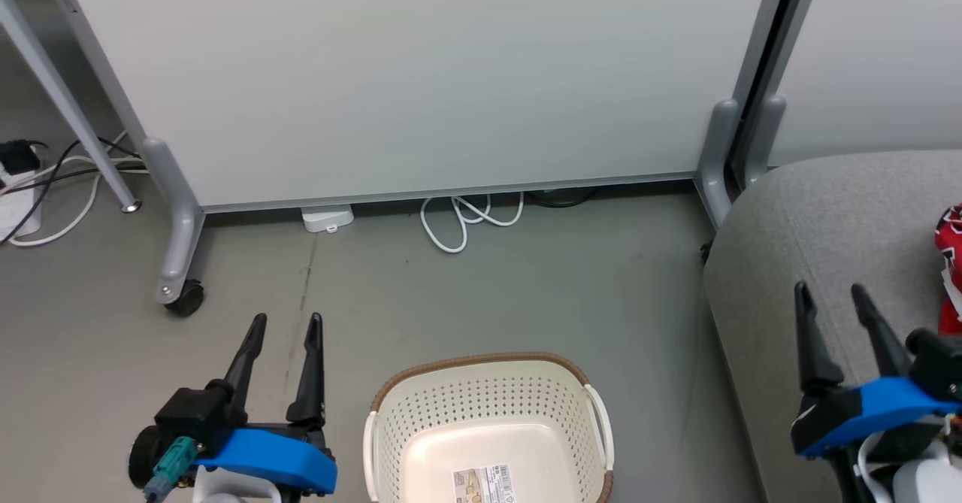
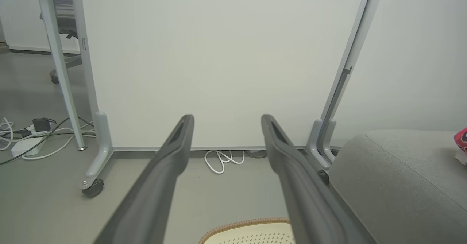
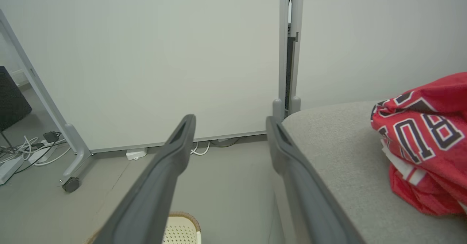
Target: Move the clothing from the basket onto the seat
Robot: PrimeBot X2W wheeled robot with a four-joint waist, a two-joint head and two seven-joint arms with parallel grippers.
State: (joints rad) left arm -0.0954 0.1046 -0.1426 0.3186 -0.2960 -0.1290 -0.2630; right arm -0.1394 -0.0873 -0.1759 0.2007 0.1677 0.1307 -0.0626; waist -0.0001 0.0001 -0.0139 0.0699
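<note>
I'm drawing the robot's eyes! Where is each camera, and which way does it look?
Head view: on the head, looking forward and down at basket and seat; left gripper and right gripper show, open.
Left wrist view: on the left wrist, looking along its fingers toward the white panel.
Right wrist view: on the right wrist, along its fingers; clothing lies on the seat.
Both wrist views share panel and seat.

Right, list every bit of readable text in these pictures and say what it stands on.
"BU": black-and-white block letters, seemingly upside down, on the red clothing lying on the seat; the rest is folded out of sight.
Label on the basket floor: barcode and print too small to read.
</note>
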